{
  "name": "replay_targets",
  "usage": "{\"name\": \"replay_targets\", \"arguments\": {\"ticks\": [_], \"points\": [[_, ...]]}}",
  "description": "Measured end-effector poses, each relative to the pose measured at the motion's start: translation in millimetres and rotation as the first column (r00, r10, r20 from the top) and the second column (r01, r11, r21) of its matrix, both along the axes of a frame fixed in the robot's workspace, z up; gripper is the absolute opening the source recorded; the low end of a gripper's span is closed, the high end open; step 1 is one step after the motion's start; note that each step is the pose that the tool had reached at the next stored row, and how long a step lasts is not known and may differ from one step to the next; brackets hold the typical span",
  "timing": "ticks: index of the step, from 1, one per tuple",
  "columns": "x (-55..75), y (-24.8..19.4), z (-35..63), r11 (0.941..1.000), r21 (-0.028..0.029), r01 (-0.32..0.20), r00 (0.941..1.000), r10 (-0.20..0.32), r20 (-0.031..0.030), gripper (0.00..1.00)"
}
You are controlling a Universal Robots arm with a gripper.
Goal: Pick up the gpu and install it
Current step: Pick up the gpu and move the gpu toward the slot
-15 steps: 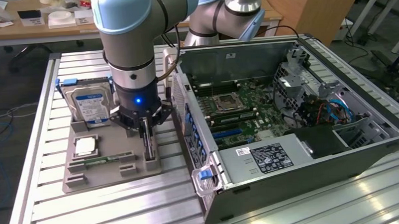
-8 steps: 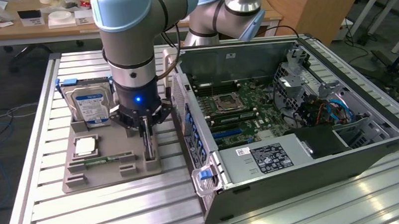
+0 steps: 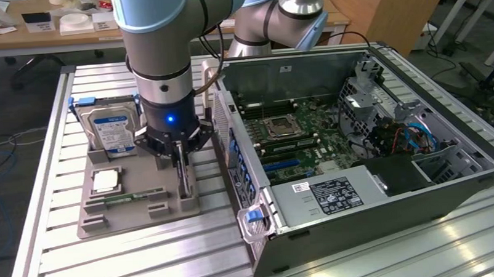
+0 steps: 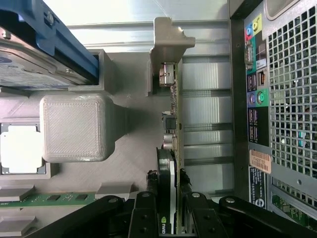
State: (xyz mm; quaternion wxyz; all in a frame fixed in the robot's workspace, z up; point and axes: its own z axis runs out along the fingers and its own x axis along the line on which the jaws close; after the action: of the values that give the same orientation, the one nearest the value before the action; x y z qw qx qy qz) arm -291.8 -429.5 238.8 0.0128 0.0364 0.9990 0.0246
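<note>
1. The grey moulded plastic tray (image 3: 94,224) (image 4: 133,163) is lying flat on the slatted aluminium desk (image 3: 111,260).
2. The gpu (image 3: 184,177) (image 4: 171,148), a thin flat dark expansion card with a silvery metal end bracket, is standing on its long edge in a slot of the tray. That slot is running along the tray's side nearest the computer case.
3. The black tool (image 3: 179,154) (image 4: 168,198) is reaching straight down over that side of the tray and is clenching the gpu. Its dark fingers (image 4: 144,208) are pressing against the card's two flat faces.
4. Whether the card's lower edge is sitting fully in the slot cannot be told.
5. The silver hard drive with a blue label (image 3: 111,131) (image 4: 29,64) is standing upright in the tray's far end, in a blue holder.
6. The square silvery processor chip (image 3: 106,180) (image 4: 20,148) is lying in a recess near the tray's edge away from the computer case.
7. The narrow green memory stick (image 3: 138,196) (image 4: 49,198) is lying in the tray just beside the chip's recess.
8. The open dark grey computer case (image 3: 354,141) (image 4: 282,99) is standing just beside the tray, with its green motherboard showing.
</note>
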Motion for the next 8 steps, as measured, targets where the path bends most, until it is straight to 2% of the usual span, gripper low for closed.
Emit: {"name": "replay_targets", "arguments": {"ticks": [6,8], "points": [[0.0,0.0,2.8,1.0000,0.0004,0.000,1.0000,0.000,-0.0002,0.27],[0.0,0.0,8.0,1.0000,0.0007,0.000,1.0000,0.000,-0.0001,0.27]]}}
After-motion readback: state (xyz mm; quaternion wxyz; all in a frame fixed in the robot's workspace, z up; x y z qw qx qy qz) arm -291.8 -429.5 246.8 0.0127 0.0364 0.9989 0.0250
